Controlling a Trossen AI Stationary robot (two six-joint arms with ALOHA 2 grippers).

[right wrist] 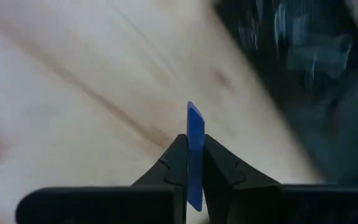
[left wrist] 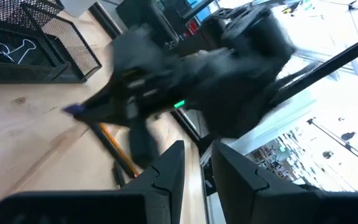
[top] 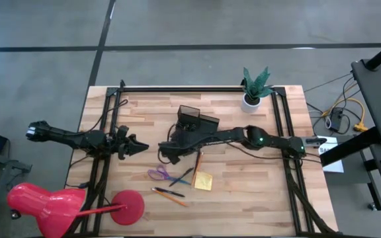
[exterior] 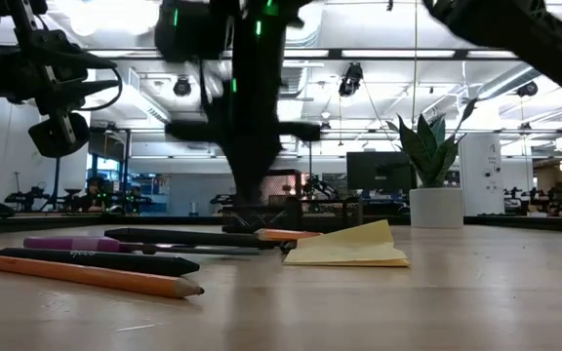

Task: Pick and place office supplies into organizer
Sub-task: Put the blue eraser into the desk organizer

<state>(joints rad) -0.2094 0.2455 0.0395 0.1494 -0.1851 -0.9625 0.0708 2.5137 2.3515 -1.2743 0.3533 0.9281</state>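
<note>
Now blue flat piece (right wrist: 195,149) between right fingers (right wrist: 174,163).

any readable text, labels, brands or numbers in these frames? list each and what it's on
None can be read.
Black pen lying on the wooden table: a faint light imprint on the barrel, too small to read.
White paper sheet at the table's right edge: dark marks, too blurred to read.
Thin blue flat piece clamped in the right gripper: no marking visible.
Black mesh organizer: no label visible.
</note>
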